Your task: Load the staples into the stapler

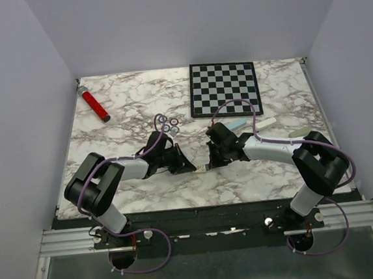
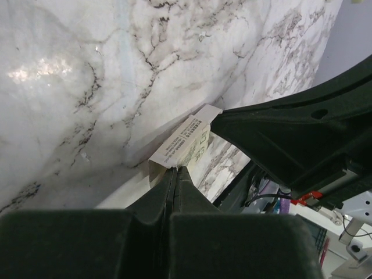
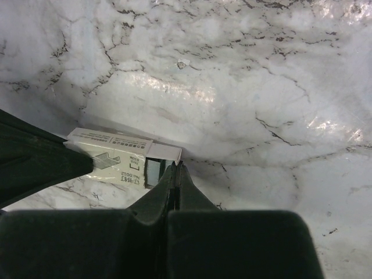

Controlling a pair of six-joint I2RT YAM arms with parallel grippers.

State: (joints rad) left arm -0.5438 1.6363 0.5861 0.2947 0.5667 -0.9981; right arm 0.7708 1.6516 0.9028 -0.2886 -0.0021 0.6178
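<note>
Box (image 3: 110, 152) seemingly pinched between left tool (image 2: 176, 170), right tool (image 3: 176, 166).

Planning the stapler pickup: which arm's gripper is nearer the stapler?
Right. The right gripper is just in front of the stapler; the left gripper is farther left, beyond the cream box.

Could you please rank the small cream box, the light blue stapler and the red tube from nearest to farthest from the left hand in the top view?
1. The small cream box, at the tips of the left hand.
2. The light blue stapler, farther back on the right.
3. The red tube, in the far-left corner.
</note>
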